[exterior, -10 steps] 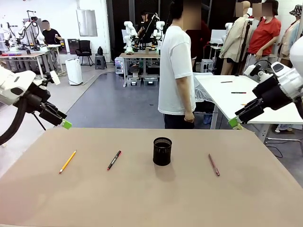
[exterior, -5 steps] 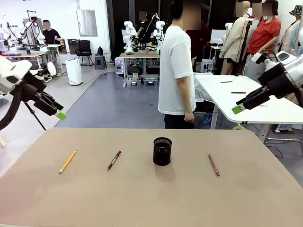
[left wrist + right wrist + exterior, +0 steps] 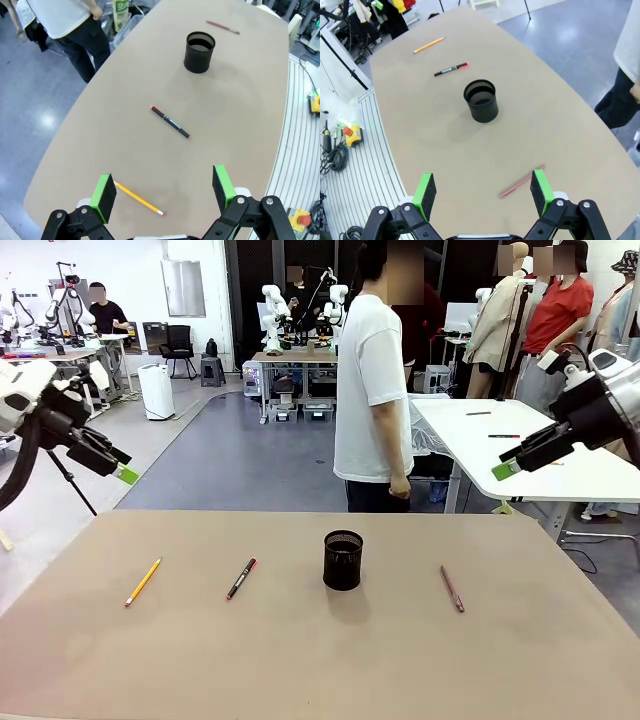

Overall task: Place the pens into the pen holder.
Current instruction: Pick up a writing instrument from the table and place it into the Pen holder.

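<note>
Left gripper (image 3: pixel 162 181) and right gripper (image 3: pixel 483 184) gape wide, holding nothing.

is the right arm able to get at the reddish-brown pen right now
Likely yes: the open right gripper hangs on that side, and the reddish-brown pen lies alone, clear of the pen holder.

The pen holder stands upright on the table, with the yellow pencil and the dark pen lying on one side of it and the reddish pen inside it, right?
Not quite. The reddish pen is not inside the pen holder: it lies on the table on the holder's other side, as the front view shows. The yellow pencil and the dark pen lie as you said.
</note>
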`<state>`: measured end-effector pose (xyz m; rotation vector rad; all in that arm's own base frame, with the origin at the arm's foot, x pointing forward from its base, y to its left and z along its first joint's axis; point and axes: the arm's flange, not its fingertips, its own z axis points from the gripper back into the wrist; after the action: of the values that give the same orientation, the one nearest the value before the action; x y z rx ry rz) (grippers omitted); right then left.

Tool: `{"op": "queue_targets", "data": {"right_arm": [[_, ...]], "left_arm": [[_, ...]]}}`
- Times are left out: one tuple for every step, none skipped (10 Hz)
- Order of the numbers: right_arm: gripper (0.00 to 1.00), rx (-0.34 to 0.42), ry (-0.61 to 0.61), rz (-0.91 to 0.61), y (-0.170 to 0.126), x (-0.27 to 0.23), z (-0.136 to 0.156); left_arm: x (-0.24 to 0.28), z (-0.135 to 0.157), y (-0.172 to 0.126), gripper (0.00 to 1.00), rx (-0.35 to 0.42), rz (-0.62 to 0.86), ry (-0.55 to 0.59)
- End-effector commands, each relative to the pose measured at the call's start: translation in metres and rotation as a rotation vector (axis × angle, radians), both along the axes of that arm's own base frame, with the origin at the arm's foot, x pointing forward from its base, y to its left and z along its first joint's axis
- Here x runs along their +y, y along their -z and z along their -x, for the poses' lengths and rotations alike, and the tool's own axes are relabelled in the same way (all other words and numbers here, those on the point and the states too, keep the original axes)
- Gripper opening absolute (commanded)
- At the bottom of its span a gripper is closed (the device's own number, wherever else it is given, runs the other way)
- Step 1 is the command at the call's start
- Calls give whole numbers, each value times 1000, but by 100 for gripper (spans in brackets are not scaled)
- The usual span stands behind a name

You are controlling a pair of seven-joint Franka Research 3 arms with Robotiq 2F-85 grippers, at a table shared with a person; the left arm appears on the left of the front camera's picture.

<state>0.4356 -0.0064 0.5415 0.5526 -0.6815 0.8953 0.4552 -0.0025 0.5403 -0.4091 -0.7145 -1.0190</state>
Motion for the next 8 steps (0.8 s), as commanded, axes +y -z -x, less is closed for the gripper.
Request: {"op": "queue_targets", "data": {"right_arm": [[100,-26,-22,-14,-2,-3,-6],[100,-29,-20,-12,-2,-3,-6],[100,-31,-16,-10,-3,-4,-6],[100,-32,-15,-10,-3,-3,-7],[100,-26,-29,-15,-3,-3,-7],[100,-35,-36,-7,-3,-2,-6],[100,-5,3,11,-1,-2,-1],[100,-5,3,11,-1,-2,-1]], "left_arm": [[1,0,3,100,-29,23,11],[1,0,2,100,-33,27,7],[1,1,3,100,-31,31,9],[1,1,3,100,-32,36,5],[1,1,3,100,-48,35,13],[0,0,-1,100,-3,16,-4],[0,0,-1,100,-3,16,-4],[0,0,-1,100,-3,16,-4]]}}
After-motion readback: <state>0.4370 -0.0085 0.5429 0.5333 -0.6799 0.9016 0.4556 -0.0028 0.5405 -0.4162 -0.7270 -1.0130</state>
